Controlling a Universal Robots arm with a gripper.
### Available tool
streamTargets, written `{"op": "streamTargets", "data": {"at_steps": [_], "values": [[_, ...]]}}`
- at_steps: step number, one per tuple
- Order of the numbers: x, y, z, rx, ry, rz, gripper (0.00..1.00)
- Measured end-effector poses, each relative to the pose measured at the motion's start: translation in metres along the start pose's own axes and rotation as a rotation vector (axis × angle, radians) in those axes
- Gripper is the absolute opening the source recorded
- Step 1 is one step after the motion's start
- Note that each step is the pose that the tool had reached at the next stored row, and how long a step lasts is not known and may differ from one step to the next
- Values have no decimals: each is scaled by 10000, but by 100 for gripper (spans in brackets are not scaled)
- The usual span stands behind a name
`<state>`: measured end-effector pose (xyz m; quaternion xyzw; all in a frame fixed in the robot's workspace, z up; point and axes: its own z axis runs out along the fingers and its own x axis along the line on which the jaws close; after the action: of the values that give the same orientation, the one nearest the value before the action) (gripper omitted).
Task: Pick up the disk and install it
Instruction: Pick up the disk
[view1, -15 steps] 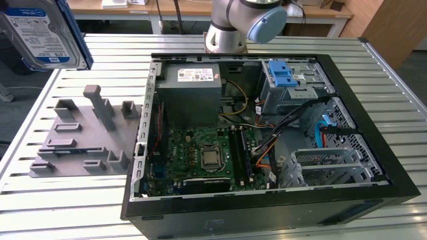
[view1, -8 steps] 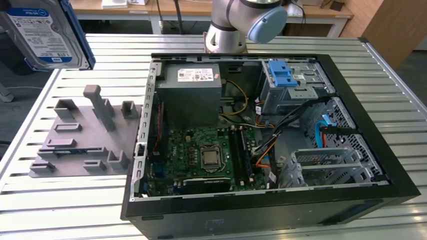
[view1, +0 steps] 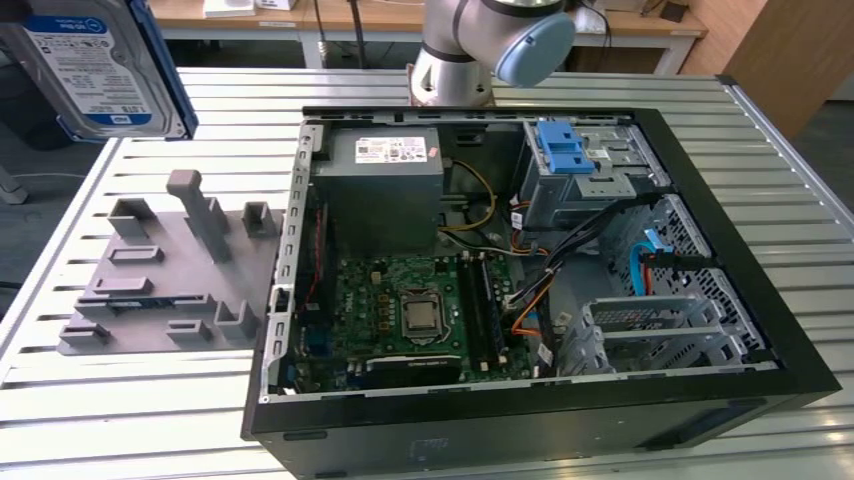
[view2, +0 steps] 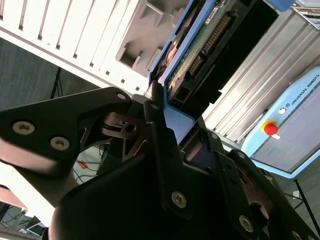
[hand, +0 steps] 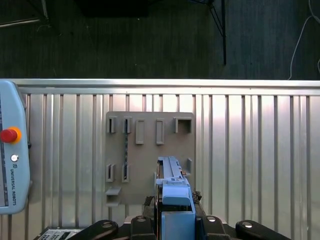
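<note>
The black claw (view2: 175, 119) grips the blue-framed, silver-grey rectangular metal disk (view1: 94, 65) on edge, aloft over the grey slotted plastic fixture (hand: 150, 150) on the ribbed metal counter (hand: 250, 150).

Black screw-studded claw (view2: 180, 122), silver arm (view1: 447, 70)

Ribbed metal table (view1: 134, 400), matt grey holder (view1: 147, 290), plastic-framed disk (view1: 94, 70)
</note>
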<state>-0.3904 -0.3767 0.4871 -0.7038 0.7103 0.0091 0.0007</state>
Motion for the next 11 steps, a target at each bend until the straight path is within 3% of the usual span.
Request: {"op": "streamTargets", "data": {"at_steps": [11], "values": [[0, -29, 0, 0, 0, -1, 36]]}}
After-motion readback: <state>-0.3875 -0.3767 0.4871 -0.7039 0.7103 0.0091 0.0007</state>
